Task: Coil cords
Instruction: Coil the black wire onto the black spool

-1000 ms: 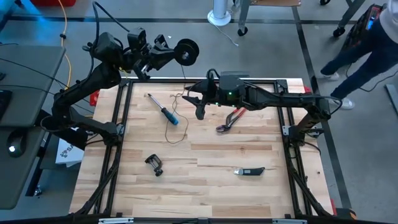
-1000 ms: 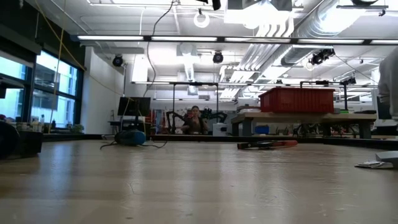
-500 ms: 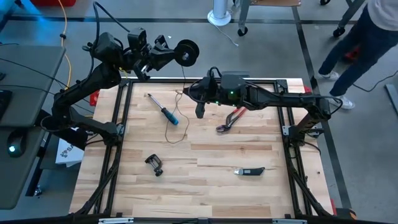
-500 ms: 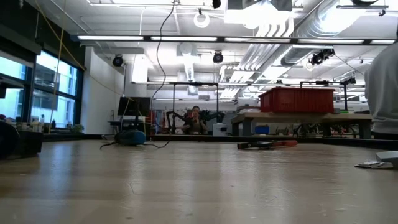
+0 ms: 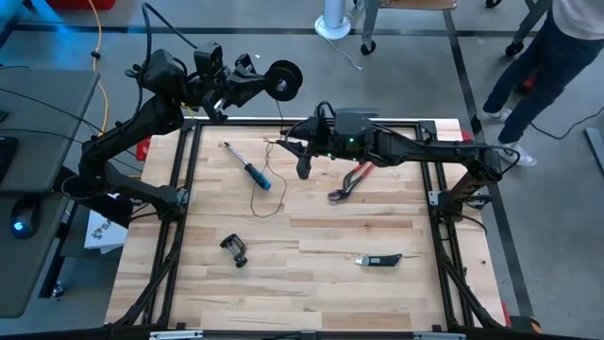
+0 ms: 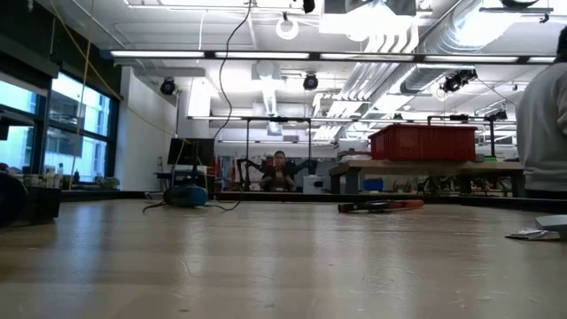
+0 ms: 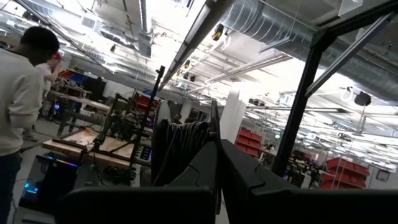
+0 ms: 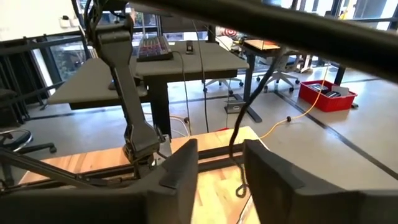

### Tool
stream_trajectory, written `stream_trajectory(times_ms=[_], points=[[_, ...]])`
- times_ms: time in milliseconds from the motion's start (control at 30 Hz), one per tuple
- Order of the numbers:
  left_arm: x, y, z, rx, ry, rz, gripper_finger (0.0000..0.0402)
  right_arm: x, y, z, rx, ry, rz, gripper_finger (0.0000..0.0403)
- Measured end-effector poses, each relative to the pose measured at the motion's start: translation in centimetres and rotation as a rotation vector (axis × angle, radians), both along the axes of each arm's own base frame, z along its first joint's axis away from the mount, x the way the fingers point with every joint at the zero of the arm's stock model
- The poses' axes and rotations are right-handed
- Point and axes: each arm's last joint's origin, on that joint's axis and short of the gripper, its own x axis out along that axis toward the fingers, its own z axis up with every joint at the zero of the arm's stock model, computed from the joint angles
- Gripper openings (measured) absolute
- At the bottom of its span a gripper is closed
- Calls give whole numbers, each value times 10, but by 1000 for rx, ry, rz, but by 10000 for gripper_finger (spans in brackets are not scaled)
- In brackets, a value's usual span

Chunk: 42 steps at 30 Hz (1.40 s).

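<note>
While the left gripper (image 5: 267,83) clamps the black reel (image 5: 284,77) beyond the table (image 5: 377,227), its fingers are closed on it. The right gripper (image 5: 281,144) fingers stand apart around the thin cord (image 5: 267,184).

In the high view the cord (image 5: 267,179) is too thin to follow where it runs under the right gripper (image 5: 300,151), whose fingers hide any contact with it. The reel (image 7: 180,152) is partly hidden behind the left gripper's fingers (image 7: 249,180). A person (image 5: 557,47) is cut off by the picture's edge.

Overhead, table-level, two wrist-mounted views
</note>
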Motion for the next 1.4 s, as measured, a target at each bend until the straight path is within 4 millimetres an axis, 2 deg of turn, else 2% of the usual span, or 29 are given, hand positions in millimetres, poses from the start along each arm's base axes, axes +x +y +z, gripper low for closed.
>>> stream_trajectory(times_ms=[167, 367, 467, 633, 800, 1033, 1133, 1300, 1400], points=[[0, 0, 0, -13, 2, -4, 1, 2, -1, -2, -4, -1, -24, 66], [0, 0, 0, -14, 1, -5, 1, 6, -1, -9, -26, 32, -19, 49], [0, 0, 0, -13, -2, -4, 1, 6, -1, -11, -18, 51, -19, 14], [-1, 1, 0, -13, -2, -1, 1, 0, 7, -5, -16, 57, 1, 2], [-18, 1, 4, 5, 26, 42, 1, -15, 20, 1, 15, 123, 40, 1], [-53, -3, -5, -56, 219, 155, 1, -51, 41, 32, 38, 83, 119, 0], [-64, -7, -3, -46, 221, 248, 1, -63, 47, 43, 58, 48, 151, 0], [-71, -9, 0, -39, 210, 294, 1, -76, 53, 54, 48, 12, 174, 0], [-74, -11, -6, -92, 267, 280, 1, -84, 53, 61, 47, -10, 175, 0]])
